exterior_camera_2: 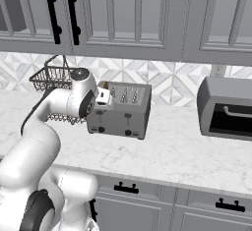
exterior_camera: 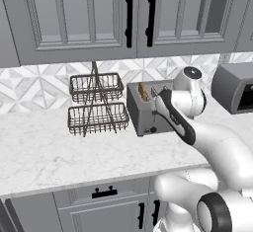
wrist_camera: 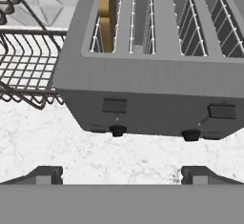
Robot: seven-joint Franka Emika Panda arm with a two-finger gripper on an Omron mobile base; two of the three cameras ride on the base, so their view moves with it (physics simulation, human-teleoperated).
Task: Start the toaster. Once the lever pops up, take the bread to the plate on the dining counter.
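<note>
The arm (exterior_camera: 217, 147) was white, fat and round, with dark rings at its joints. A black strip ran along the wrist. Two small dark fingertips (wrist_camera: 46, 174) were blocky.

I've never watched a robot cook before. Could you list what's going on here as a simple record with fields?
Place: kitchen counter
Toaster: grey, four slots, beside a wire rack
Bread: upright in the end slot nearest the rack
Levers: two dark tabs on the front, untouched
Gripper: open, in front of the toaster, holding nothing
Also there: toaster oven
</note>
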